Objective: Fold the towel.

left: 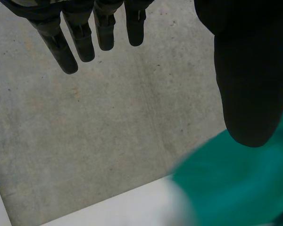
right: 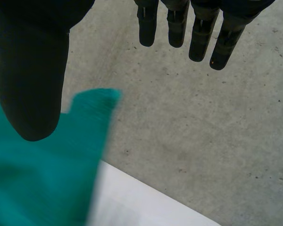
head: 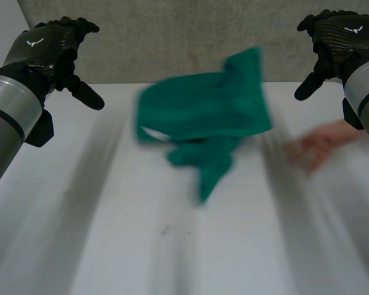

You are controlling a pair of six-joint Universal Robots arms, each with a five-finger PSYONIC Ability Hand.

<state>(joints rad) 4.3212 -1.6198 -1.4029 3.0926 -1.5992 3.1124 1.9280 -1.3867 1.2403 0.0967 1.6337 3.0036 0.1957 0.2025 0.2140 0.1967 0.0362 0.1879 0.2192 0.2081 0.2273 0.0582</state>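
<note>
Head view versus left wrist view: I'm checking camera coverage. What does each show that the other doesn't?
Head view only: the right hand, open and raised; a person's hand at the white table's right side; the green towel's whole crumpled shape. Left wrist view only: the left hand's palm side, its fingers straight. Both: the left hand, towel, table, and concrete beyond the table's edge.

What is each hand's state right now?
Left hand: open, holding nothing.
Right hand: open, holding nothing.
Neither touches the towel between them.
</note>
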